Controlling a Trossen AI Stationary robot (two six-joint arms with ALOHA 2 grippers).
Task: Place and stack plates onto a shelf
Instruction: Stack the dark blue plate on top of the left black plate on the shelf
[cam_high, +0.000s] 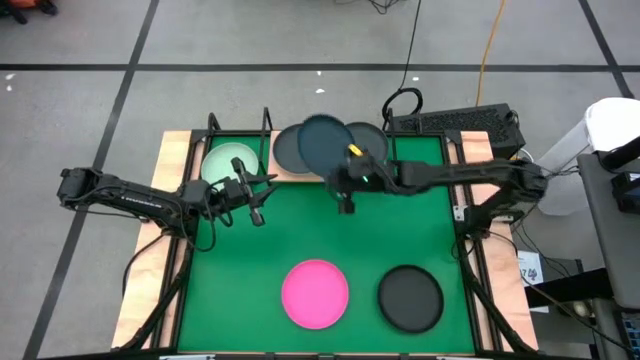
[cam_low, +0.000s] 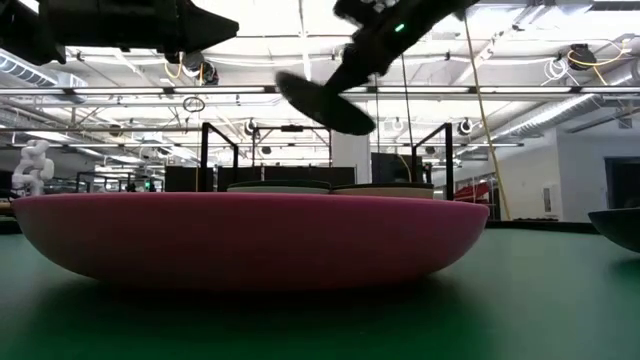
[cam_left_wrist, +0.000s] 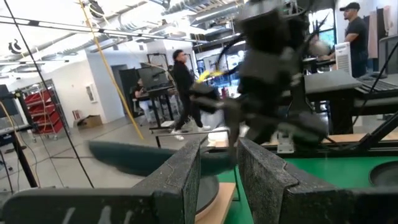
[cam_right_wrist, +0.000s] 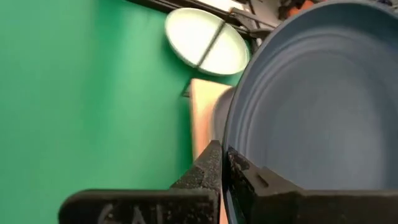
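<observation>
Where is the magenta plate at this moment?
In the high view, the magenta plate lies flat on the green mat near its front edge, left of a dark plate; neither gripper touches it.

Nothing readable anywhere, honestly. Checked every view for labels, brands, numbers and signs (walls and gear in the room behind included) and found no legible lettering. Faint embossed marks on the wrist cameras' finger mounts, but too blurry to make out.
</observation>
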